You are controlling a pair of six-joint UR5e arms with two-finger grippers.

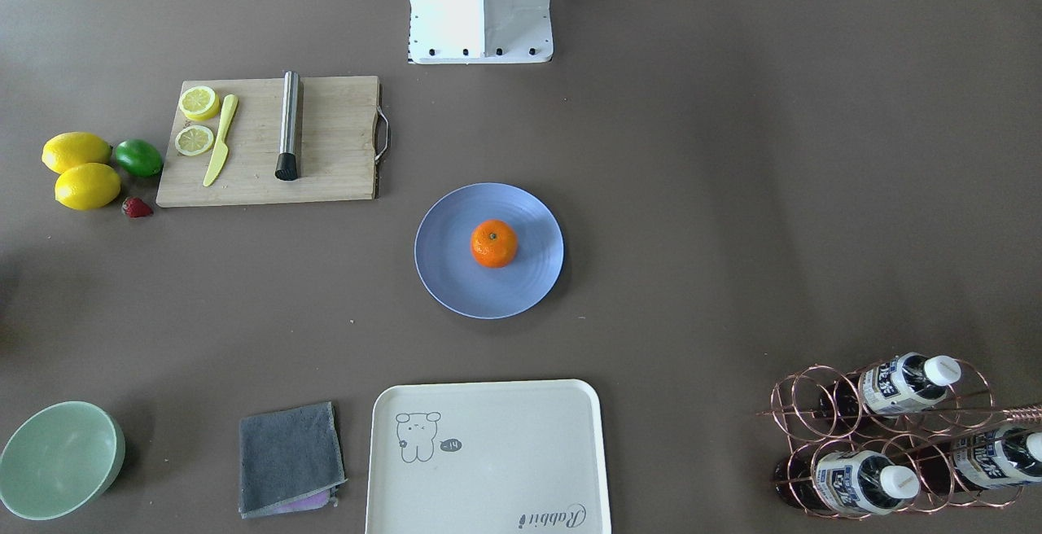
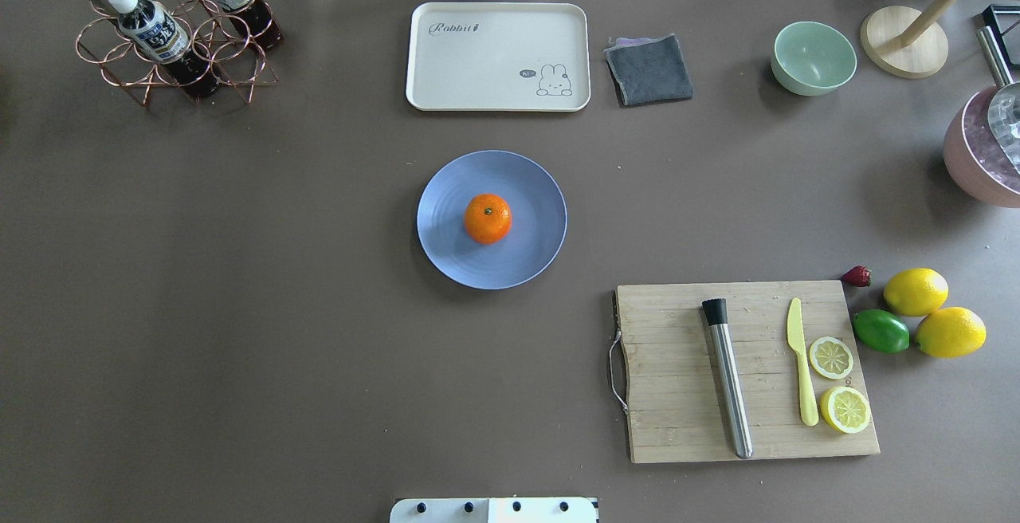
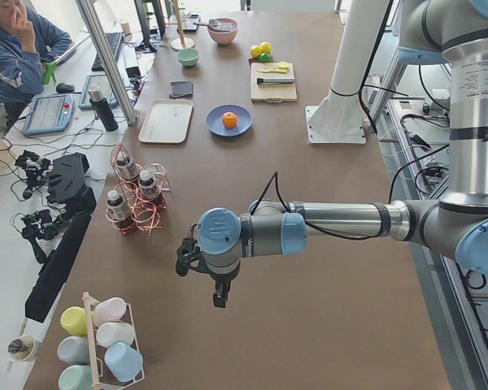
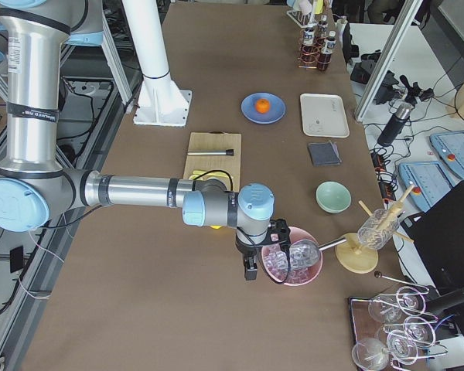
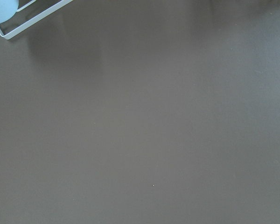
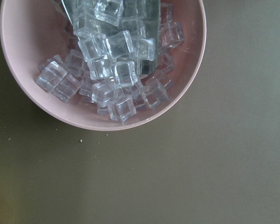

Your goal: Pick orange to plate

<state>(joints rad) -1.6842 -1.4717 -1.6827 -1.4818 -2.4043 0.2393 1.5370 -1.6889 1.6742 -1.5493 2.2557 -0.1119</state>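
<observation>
Left hand and right hand hang over opposite worktop ends, far from the plate; open or closed cannot be told. Orange sits mid-plate: placing looks finished, so no further grasp seems needed.

A wide brown table carries a light-blue plate at its middle. Along the edge far from the robot sit a copper wire rack of bottles, a cream tray, a folded grey cloth and a pale-green bowl. On the robot's right lie a wooden cutting board, with two lemons, a lime and a strawberry just beside it, and a pink bowl of ice cubes farther out.
</observation>
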